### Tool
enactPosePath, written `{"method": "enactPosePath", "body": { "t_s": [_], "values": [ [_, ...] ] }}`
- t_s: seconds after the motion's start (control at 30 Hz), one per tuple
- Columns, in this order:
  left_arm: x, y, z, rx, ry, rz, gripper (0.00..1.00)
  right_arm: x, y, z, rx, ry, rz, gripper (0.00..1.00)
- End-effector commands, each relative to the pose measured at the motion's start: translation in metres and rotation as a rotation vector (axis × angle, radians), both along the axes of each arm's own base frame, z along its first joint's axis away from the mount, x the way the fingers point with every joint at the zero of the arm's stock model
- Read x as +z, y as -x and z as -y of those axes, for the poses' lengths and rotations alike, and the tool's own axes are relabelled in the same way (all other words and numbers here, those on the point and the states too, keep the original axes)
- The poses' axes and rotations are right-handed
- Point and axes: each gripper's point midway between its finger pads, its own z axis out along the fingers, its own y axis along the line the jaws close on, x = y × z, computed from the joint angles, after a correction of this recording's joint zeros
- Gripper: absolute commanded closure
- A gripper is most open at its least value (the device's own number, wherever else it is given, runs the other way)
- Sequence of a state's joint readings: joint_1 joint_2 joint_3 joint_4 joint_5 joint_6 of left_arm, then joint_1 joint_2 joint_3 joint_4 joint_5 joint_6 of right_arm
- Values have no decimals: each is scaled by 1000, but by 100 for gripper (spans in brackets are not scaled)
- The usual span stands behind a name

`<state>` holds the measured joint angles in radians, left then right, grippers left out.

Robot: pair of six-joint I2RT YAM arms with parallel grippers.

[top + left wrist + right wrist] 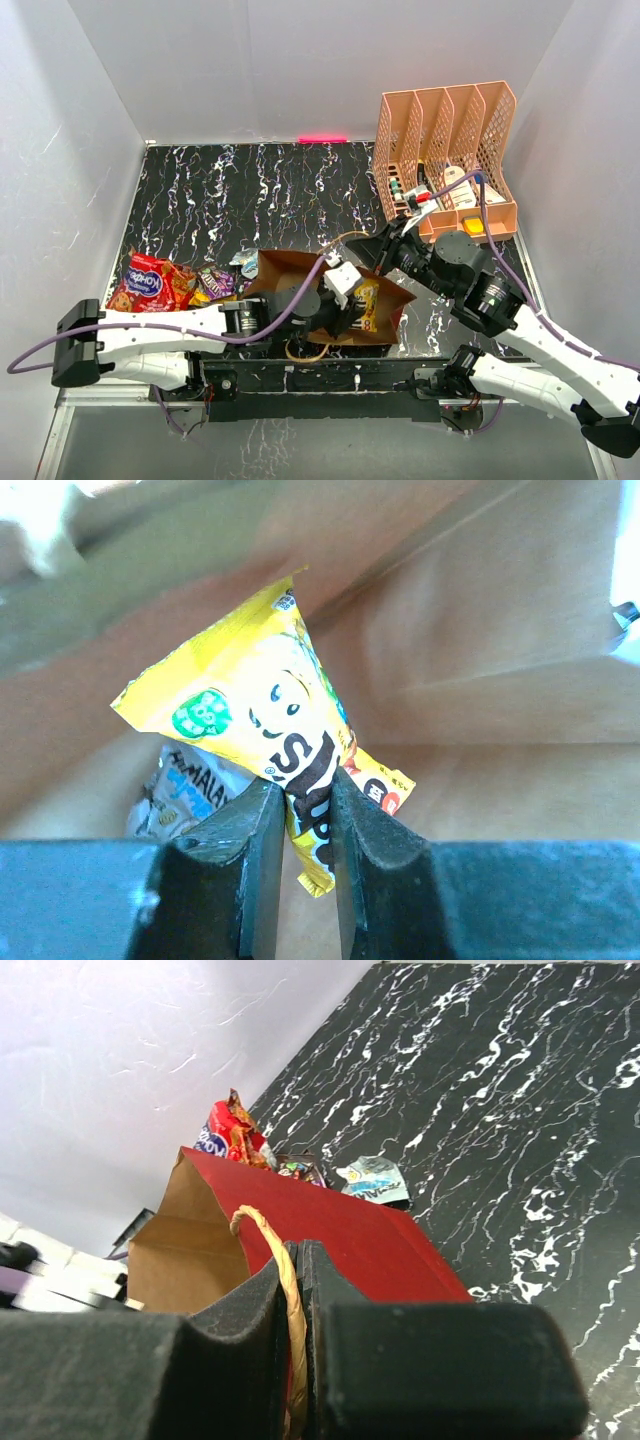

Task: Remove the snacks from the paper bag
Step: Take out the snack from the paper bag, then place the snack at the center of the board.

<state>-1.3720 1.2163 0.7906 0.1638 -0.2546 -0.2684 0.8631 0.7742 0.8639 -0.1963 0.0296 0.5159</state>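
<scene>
The paper bag (300, 272), dark red outside and brown inside, lies open near the table's front. My left gripper (352, 312) reaches inside it and is shut on a yellow candy packet (270, 715), also seen from above (367, 303). A silver packet (185, 792) lies behind it in the bag. My right gripper (298, 1260) is shut on the bag's twisted cord handle (262, 1230) and holds the bag's red side (340, 1230) up. The large red snack bag (148, 282) and small packets (215, 282) lie on the table left of the bag.
A peach mesh file rack (450, 160) with pens and small items stands at the back right. White walls close in on the left, back and right. A silver packet (375, 1180) lies on the black marbled table (250, 200) beyond the bag.
</scene>
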Motion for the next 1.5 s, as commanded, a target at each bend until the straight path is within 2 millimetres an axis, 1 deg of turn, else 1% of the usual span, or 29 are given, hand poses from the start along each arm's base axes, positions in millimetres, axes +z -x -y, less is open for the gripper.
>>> {"method": "enactPosePath", "body": {
  "t_s": [0.0, 0.07, 0.23, 0.33, 0.37, 0.47, 0.57, 0.6, 0.67, 0.8, 0.87, 0.97, 1.03, 1.1, 1.17, 1.3, 1.4, 1.47],
  "values": [
    [58, -4, -4, 10, 89, 64, 100, 41, -10, 13, -71, -6, 122, 93],
    [71, -6, -6, 22, 106, 75, 100, 44, -15, 21, -113, 24, 140, 93],
    [99, -7, -9, 33, 153, 88, 100, 64, -23, 47, -223, 80, 219, 93],
    [122, -7, -10, 31, 201, 100, 100, 77, -25, 63, -282, 117, 257, 93],
    [133, -7, -10, 28, 223, 107, 100, 81, -25, 67, -292, 129, 271, 93],
    [157, -6, -11, 21, 259, 128, 100, 86, -22, 68, -277, 159, 300, 93],
    [172, -8, -16, 29, 279, 148, 100, 82, -16, 60, -208, 176, 320, 93],
    [172, -9, -19, 36, 274, 154, 100, 78, -13, 55, -179, 179, 320, 93],
    [169, -12, -25, 62, 253, 160, 100, 64, -7, 43, -108, 182, 297, 93],
    [161, -18, -46, 128, 215, 146, 100, 22, 13, 15, 84, 186, 228, 93],
    [160, -20, -59, 162, 220, 138, 100, 9, 24, 4, 160, 163, 196, 93],
    [158, -26, -82, 238, 215, 131, 100, 0, 44, -7, 276, 110, 175, 93],
    [155, -31, -97, 295, 194, 127, 100, -2, 57, -10, 344, 82, 165, 93],
    [154, -37, -112, 354, 167, 129, 100, -4, 69, -10, 394, 66, 152, 93],
    [151, -41, -124, 399, 142, 132, 100, -5, 76, -7, 412, 60, 138, 93],
    [145, -49, -143, 484, 91, 148, 100, -9, 74, 12, 321, 76, 108, 93],
    [138, -55, -152, 538, 44, 160, 100, -12, 71, 28, 241, 77, 90, 93],
    [133, -58, -155, 566, 9, 162, 100, -15, 65, 41, 164, 80, 72, 93]
  ]
}}
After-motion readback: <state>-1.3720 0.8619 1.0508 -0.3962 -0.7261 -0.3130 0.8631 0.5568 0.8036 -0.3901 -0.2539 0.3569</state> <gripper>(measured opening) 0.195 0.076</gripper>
